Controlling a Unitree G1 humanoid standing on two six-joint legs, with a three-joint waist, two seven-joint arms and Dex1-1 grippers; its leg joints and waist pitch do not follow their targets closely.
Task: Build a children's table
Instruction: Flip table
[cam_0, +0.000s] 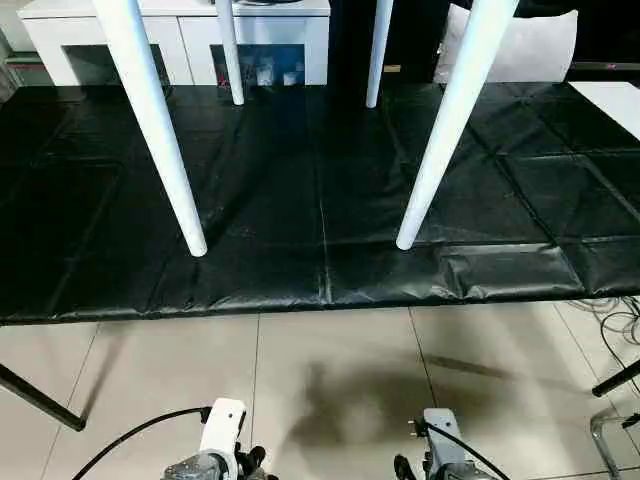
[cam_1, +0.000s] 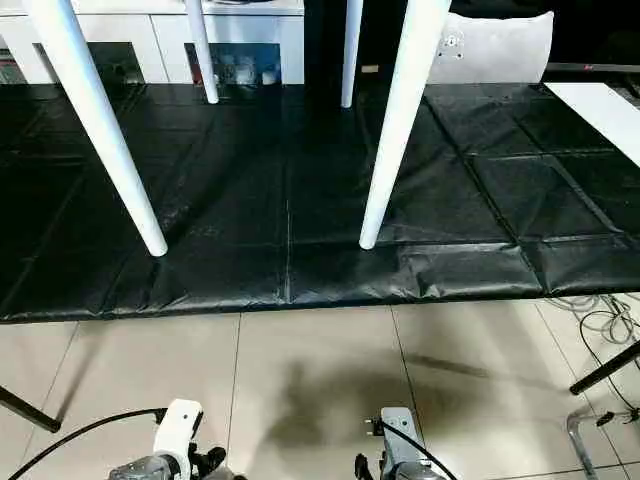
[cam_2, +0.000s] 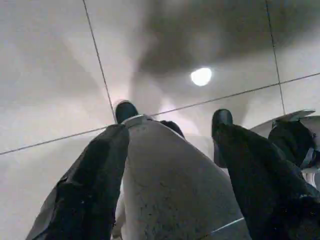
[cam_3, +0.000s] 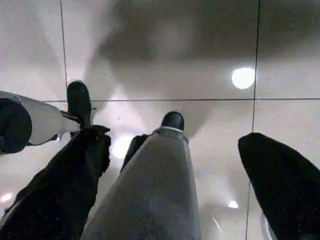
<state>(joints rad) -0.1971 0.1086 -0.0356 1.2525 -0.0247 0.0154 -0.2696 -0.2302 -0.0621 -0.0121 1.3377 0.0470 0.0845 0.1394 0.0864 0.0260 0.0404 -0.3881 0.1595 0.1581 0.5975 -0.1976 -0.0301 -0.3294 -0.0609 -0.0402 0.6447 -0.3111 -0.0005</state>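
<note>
The white plastic children's table (cam_0: 440, 140) stands upright on the black sheet covering a raised work table, all 4 long tapered round legs seated and their feet on the sheet: the near left leg (cam_0: 160, 130), the near right leg (cam_0: 445, 135), the far left leg (cam_0: 231, 55) and the far right leg (cam_0: 377, 55). Its top lies above the head camera's view, so you cannot check the corner sockets from here. By the look of it the build is done or close to done, and the step in hand is a check and a clean stand-off.

Your left tool (cam_2: 170, 120) hangs low over the pale tiled floor (cam_0: 330, 390), its 2 black fingers (cam_2: 95, 185) spread partway and holding nothing. Your right tool (cam_3: 165, 165) is spread wide, also empty, with only floor tile beyond it. Both sit on the near side of the sheet's edge, well apart from the legs.

If you test a leg, reach for the near right one, take it low on the taper with the fingers square across it, and push gently; a hard sideways shove could tip or slide the children's table on the sheet.

Watch what is around: a white cabinet with glass doors (cam_0: 190, 45) stands just behind the far legs, a white cushion (cam_0: 520, 50) lies far right, loose grey cables (cam_0: 620, 320) trail on the floor at near right, and dark stand legs (cam_0: 40, 400) angle in at both near corners.
</note>
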